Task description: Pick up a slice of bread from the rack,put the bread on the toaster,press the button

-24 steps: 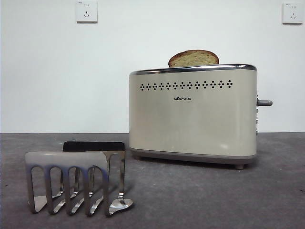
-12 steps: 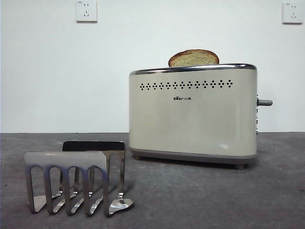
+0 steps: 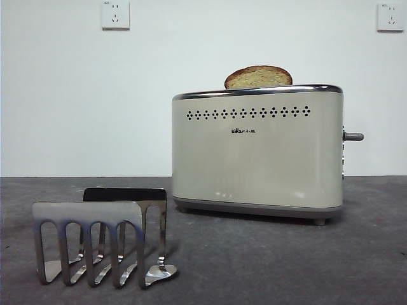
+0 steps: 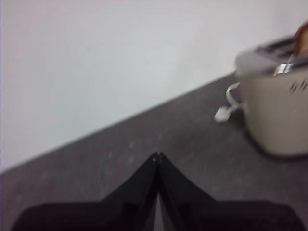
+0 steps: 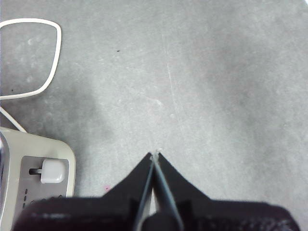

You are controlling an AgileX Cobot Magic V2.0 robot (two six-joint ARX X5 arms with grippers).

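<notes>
One bread slice (image 3: 258, 77) stands domed-top-up in the toaster (image 3: 257, 159) slot, the button (image 3: 353, 136) juts from its narrow end, the rack (image 3: 102, 238) sits bare nearby, and both left gripper (image 4: 157, 155) and right gripper (image 5: 155, 155) are pressed together, holding nothing.

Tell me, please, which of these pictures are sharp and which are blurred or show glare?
Front view: sharp, with soft highlights on the toaster and mirror reflections on the rack. Left wrist view: blurred throughout, the toaster's holes smeared. Right wrist view: fairly sharp, evenly lit grey table, the button clear.
</notes>
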